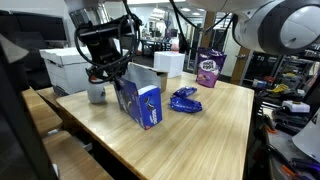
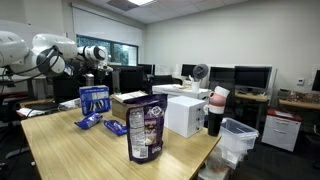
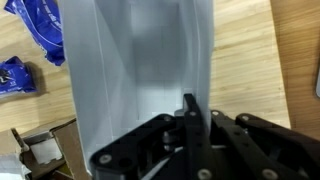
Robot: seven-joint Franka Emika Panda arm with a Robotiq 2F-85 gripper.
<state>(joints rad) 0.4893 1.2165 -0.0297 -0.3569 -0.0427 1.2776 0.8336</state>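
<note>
1. The gripper (image 3: pixel 188 108) is closed on the side wall of the open box (the wall is between the fingers).
2. It is right at the top edge of the open blue box (image 1: pixel 140 103).
3. The wrist view looks straight down at the box's pale inner panel, which fills most of the shot.
4. The box stands upright on the wooden table (image 1: pixel 215 130), near the edge where the arm comes in.
5. Some blue packets (image 1: pixel 185 100) lie flat on the table just beside the box (same colour as the box).
6. A purple bag (image 1: pixel 208 68) stands upright at the far side, well apart from the box.
7. A small cup (image 1: pixel 96 93) sits beside the box, below the gripper, with a white carton (image 1: pixel 68 68) behind it.
</note>
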